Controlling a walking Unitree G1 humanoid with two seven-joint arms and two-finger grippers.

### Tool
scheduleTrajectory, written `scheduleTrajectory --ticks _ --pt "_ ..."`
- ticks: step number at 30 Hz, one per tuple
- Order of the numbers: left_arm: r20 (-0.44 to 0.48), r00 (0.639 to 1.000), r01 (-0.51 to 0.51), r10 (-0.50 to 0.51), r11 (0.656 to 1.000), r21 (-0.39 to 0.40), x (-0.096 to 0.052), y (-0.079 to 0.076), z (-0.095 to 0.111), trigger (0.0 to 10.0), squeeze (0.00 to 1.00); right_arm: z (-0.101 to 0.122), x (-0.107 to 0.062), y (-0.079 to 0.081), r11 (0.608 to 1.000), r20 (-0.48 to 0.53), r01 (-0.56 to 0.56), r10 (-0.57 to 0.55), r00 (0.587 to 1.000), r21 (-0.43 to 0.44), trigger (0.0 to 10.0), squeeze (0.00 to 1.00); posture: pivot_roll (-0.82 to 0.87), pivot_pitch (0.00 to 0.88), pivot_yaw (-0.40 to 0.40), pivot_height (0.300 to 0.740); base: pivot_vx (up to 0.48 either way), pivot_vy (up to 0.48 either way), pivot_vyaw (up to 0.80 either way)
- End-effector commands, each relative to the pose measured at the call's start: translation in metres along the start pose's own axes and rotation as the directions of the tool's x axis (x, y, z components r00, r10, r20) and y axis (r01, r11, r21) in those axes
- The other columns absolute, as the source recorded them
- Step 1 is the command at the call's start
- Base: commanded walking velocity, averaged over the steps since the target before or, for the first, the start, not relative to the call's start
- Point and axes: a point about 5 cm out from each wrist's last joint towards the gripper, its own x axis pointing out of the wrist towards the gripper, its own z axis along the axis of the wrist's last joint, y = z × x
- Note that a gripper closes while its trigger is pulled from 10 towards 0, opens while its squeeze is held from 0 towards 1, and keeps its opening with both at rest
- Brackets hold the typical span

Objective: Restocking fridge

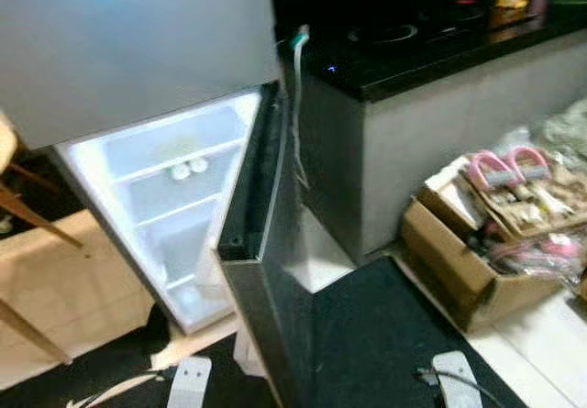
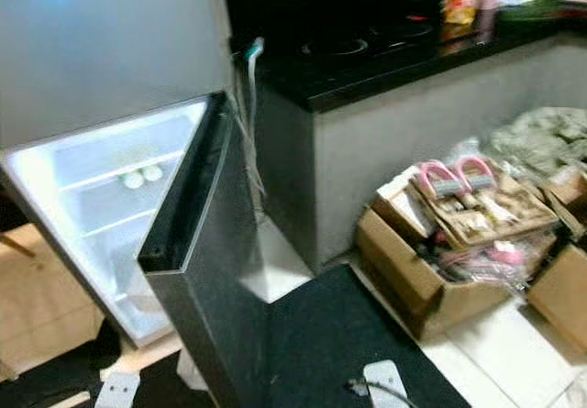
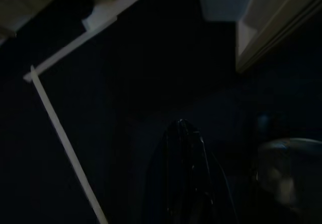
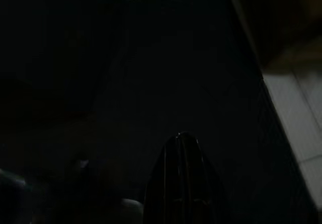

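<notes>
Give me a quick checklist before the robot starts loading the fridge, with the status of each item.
1. Fridge door open: ok, it stands ajar and the lit inside shows.
2. Shelf has room: ok, two small round things sit on it, the rest bare.
3. Item in left gripper: not ok, it looks shut on nothing.
4. Item in right gripper: not ok, same.
5. Supplies nearby: cannot tell, cardboard box contents are blurred.
</notes>
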Motion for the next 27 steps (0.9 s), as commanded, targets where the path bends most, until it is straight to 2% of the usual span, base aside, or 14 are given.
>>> scheduleTrajectory --ticks 1,15,23,27 --pt "-0.018 1.0 -0.017 0.017 1.0 -0.002 -0.002 0.006 -0.005 10.0 0.0 0.006 0.002 0.007 1.0 0.029 -0.018 0.018 0.999 -0.005 10.0 0.0 -0.07 0.005 0.067 0.726 0.0 0.0 0.8" --pt "-0.002 1.0 -0.006 0.006 1.0 0.002 0.0 0.006 0.001 10.0 0.0 -0.004 -0.001 0.003 1.0 0.018 0.001 -0.001 1.0 0.011 10.0 0.0 -0.07 0.018 0.08 0.726 0.0 0.0 0.8" --pt "-0.008 1.0 -0.003 0.003 1.0 0.006 -0.001 0.006 -0.001 10.0 0.0 -0.007 -0.002 0.007 0.997 0.023 -0.037 0.039 0.999 -0.069 10.0 0.0 -0.07 0.022 0.081 0.726 0.0 0.0 0.28" --pt "-0.008 1.0 -0.001 0.001 1.0 0.002 -0.001 0.005 -0.001 10.0 0.0 -0.007 -0.002 0.008 0.995 0.021 -0.049 0.051 0.999 -0.088 10.0 0.0 -0.07 0.023 0.079 0.726 0.0 0.0 0.7"
